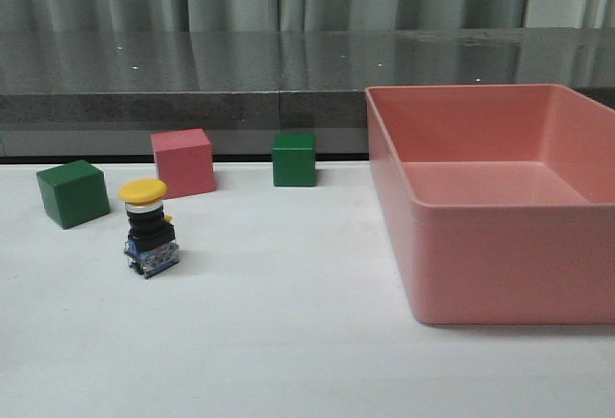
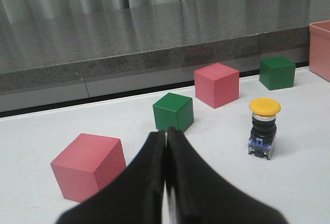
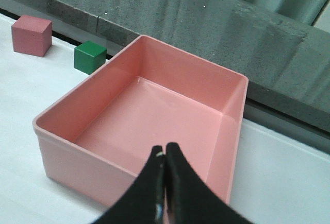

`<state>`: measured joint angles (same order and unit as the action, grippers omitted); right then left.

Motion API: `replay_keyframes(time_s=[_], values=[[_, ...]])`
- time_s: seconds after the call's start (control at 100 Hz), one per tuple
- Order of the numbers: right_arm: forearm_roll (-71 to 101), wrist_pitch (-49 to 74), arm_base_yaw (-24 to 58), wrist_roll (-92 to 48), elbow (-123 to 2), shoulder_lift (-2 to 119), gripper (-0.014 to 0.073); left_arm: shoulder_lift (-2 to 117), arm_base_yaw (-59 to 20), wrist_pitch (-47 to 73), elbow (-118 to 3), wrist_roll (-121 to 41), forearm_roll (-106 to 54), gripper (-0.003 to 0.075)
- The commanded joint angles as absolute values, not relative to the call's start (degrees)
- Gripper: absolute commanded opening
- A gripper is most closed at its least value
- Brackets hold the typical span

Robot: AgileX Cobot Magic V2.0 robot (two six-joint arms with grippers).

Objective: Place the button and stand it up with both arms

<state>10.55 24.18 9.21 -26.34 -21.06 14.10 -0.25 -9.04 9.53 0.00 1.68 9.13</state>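
Front view: white desk (image 1: 288, 341), grey curtains behind; button (image 1: 149, 228) upright, left half, near the far-edge cubes.
Left wrist view: left gripper (image 2: 166, 175) pressed together, empty.
Right wrist view: right gripper (image 3: 165, 183) together, above pink bin (image 3: 62, 157).

**No Legible Text in Any View**

No words, labels, brand marks, numbers or signs could be read in any of the three views. The button (image 1: 146, 229) showed a plain yellow cap with no symbol on it, and any marking on its blue-grey contact block was too small to make out. The cubes carried bare, unmarked faces, as did the pink bin (image 1: 500, 245) at 3 o'clock from the button in the front view.
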Motion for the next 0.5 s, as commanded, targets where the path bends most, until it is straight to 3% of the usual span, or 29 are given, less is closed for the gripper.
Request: replay_keyframes(time_s=[0.0, 0.24, 0.49], values=[[8.6, 18.2, 8.8, -23.1, -21.1, 12.5, -0.0114, -1.9, -9.0, 5.2, 2.6, 2.2, 8.7, -0.0019], [-2.7, 9.3, 8.8, 3.8, -10.7, 1.3, -0.0114, -1.9, -9.0, 5.2, 2.6, 2.2, 8.7, -0.0019], [-3.7, 3.5, 6.6, 7.3, -1.4, -1.7, -0.0114, -1.9, -9.0, 5.2, 2.6, 2.2, 8.7, -0.0019]])
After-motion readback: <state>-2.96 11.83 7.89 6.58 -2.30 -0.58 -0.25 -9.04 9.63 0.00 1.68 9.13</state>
